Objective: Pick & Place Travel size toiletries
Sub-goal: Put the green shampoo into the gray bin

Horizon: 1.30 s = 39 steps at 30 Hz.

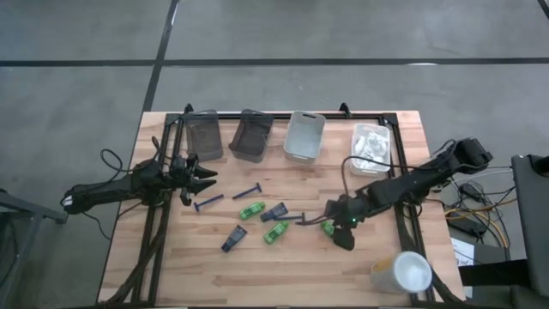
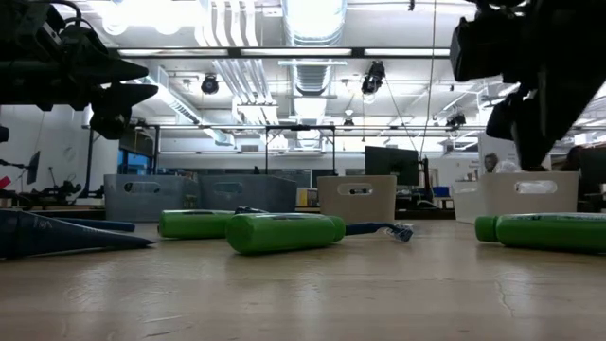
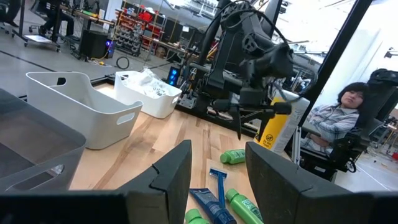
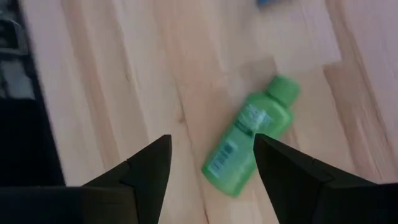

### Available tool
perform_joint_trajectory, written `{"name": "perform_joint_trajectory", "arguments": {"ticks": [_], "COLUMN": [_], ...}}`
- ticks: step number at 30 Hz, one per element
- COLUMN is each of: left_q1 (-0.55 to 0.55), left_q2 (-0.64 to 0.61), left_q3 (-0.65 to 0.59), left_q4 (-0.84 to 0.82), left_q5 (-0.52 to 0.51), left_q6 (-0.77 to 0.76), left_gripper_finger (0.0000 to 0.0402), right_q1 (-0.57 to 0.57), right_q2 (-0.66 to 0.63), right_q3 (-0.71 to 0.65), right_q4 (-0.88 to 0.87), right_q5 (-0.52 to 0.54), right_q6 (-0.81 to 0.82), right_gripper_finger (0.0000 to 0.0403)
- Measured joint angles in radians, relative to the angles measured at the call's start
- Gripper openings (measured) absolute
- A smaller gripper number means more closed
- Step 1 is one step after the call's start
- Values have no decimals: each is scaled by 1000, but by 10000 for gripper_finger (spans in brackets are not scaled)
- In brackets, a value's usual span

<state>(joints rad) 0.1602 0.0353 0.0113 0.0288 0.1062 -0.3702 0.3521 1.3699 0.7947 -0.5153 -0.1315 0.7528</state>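
Note:
Three small green bottles lie on their sides on the table [image 1: 251, 210], [image 1: 275, 232], [image 1: 328, 227]. Three dark blue razors [image 1: 208, 202], [image 1: 249, 192] and two dark blue pieces [image 1: 274, 212], [image 1: 233, 239] lie among them. White wrapped packets [image 1: 371, 144] fill the clear bin. My right gripper [image 1: 339, 225] hovers open above the rightmost green bottle [image 4: 249, 146], its fingers [image 4: 155, 162] standing to either side of the bottle's lower end, apart from it. My left gripper [image 1: 202, 182] is open near the left razor, raised off the table [image 2: 104, 80].
Two grey bins [image 1: 203, 136], [image 1: 251, 136], a white bin [image 1: 304, 136] and the clear bin [image 1: 382, 159] line the far edge. A large white cup [image 1: 401, 272] stands at the near right corner. A person [image 3: 348, 118] sits beyond the table's right side.

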Motion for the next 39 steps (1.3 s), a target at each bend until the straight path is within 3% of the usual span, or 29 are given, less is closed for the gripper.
{"name": "perform_joint_trajectory", "arguments": {"ticks": [7,14,24,39], "left_q1": [0,0,1,1], "left_q2": [0,0,0,0], "left_q3": [0,0,0,0], "left_q4": [0,0,0,0], "left_q5": [0,0,0,0], "left_q6": [0,0,0,0], "left_gripper_finger": [156,156,156,156], "right_q1": [-1,-1,4,4], "right_q2": [69,179,339,384], "right_q3": [132,223,295,267], "right_q4": [-169,-314,-323,-330], "right_q5": [-10,52,26,27], "right_q6": [-44,137,156,172], "right_gripper_finger": [208,214,238,259]}}
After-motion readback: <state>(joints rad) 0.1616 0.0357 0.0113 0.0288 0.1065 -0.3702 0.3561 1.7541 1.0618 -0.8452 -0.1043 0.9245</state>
